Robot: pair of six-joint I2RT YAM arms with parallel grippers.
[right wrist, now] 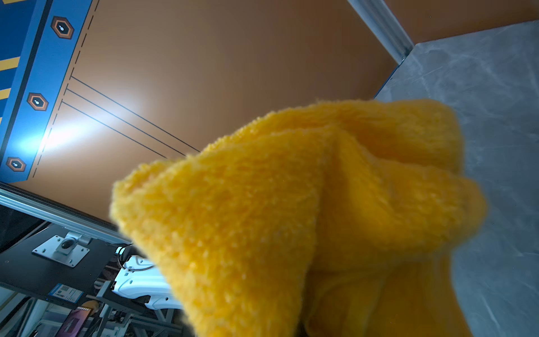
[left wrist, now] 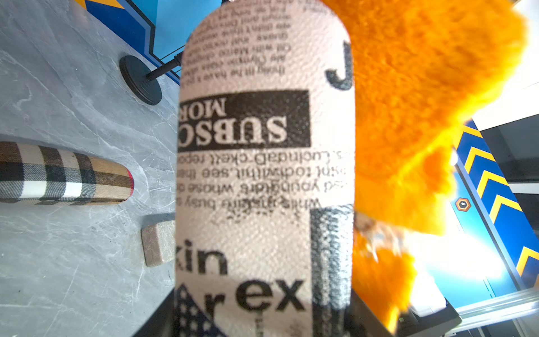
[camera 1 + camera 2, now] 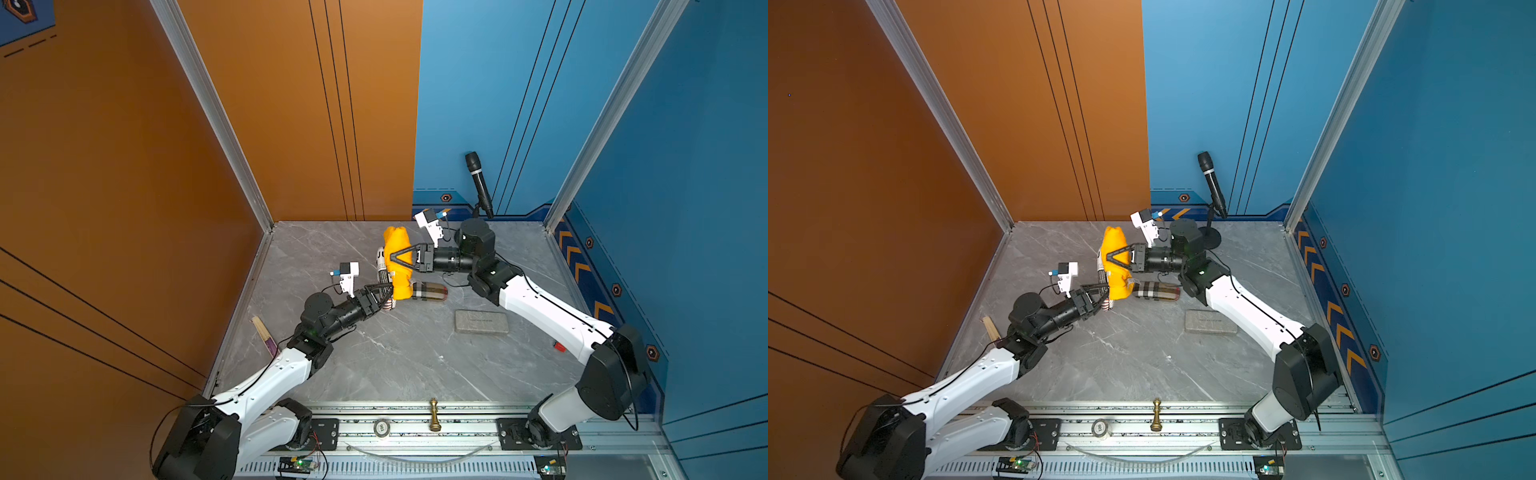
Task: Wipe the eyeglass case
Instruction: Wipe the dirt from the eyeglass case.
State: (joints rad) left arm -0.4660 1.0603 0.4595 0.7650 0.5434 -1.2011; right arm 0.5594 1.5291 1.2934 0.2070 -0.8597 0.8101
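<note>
Left gripper clamps the near end of the newsprint eyeglass case, raised off the table mid-workspace, presumably to expose its side; right gripper, closed on the yellow cloth, sets it apparently against that side; both arms reach inward, wrists roughly level.

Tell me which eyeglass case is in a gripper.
The newspaper-print case, clamped in the left gripper; the plaid case and the grey case lie on the table.
</note>
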